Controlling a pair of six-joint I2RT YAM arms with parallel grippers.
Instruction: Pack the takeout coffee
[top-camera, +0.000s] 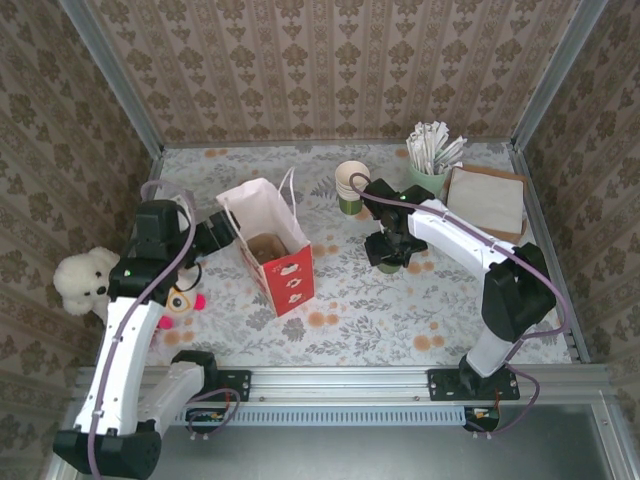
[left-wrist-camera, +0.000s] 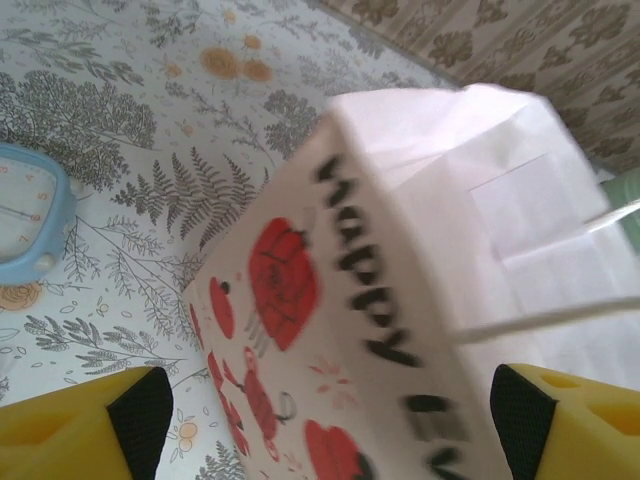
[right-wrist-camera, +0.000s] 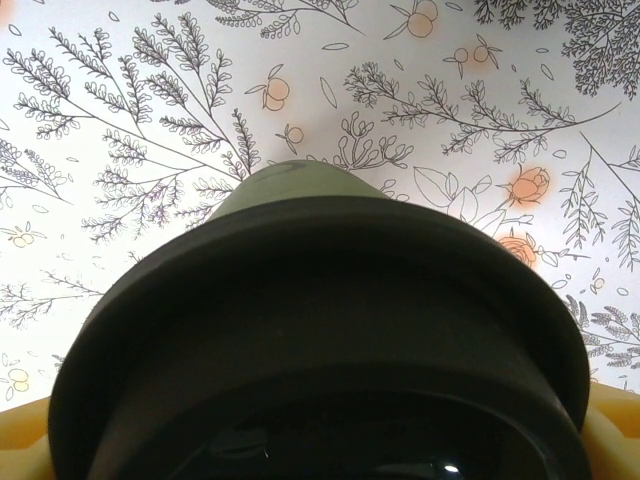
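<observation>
at the far left a white plush toy (top-camera: 80, 280) sits at the table's edge. the left pincer (left-wrist-camera: 330, 415) stands wide at the nine o'clock side of the tall white paper bag with red print (top-camera: 272, 255). its yellow fingers (left-wrist-camera: 90, 430) bracket the bag, and cloth shows between one pad and the paper, so nothing is held. a pale blue round object (left-wrist-camera: 25, 215) beside it is cut off by the frame. the bag's mouth is open and something brown (top-camera: 266, 246) lies inside, too dim to name.

at the bag's three o'clock, well apart, the right pincer (top-camera: 390, 252) straddles the takeout coffee, a small dark green paper cup with a round black plastic lid (right-wrist-camera: 320, 330). its pads are nearly cut off at the wrist view's corners, so i cannot tell whether they clamp the lid or merely bracket it, nor whether the cup is off the table.

risks, as i judge them:
- a hold on the lid alone could pop it off or let the cup slip.
- the unheld bag could tip or slide if the cup knocks its rim or thin handles (top-camera: 290, 188).
- the brown thing inside may leave the cup standing crooked.
</observation>
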